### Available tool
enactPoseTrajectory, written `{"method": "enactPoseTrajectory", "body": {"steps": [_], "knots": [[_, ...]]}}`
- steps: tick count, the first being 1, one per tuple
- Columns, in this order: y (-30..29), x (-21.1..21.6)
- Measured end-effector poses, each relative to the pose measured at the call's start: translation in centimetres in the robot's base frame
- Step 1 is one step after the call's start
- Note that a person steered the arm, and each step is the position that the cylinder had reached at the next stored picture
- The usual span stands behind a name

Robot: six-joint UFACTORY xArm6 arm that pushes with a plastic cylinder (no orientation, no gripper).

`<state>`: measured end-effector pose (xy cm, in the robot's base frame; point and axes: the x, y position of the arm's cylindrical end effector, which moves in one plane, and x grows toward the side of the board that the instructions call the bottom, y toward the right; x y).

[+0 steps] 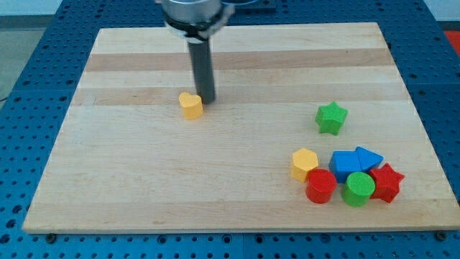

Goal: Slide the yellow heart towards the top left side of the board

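Observation:
The yellow heart [190, 105] lies on the wooden board [144, 187], left of the middle and in the upper half. My tip [206, 99] stands just to the heart's right, at its upper right edge, touching or nearly touching it. The dark rod rises from there to the view's top.
A green star [331, 117] lies to the right. A cluster sits at the bottom right: a yellow hexagon [305, 163], a red cylinder [320, 187], a green cylinder [358, 189], a blue cube [345, 162], a blue triangle [369, 157] and a red star [387, 183].

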<state>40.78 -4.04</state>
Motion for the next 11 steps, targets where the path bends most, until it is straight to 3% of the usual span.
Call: {"method": "enactPoseTrajectory", "body": {"steps": [1, 2, 4, 5, 7, 8, 9, 10, 11], "knots": [[0.8, 2.9], [-3.0, 3.6], [-12.8, -5.5], [-13.1, -4.9], [-7.7, 0.9], [-4.6, 0.0], [-7.1, -5.1], [-13.5, -8.8], [-13.9, -8.6]]}}
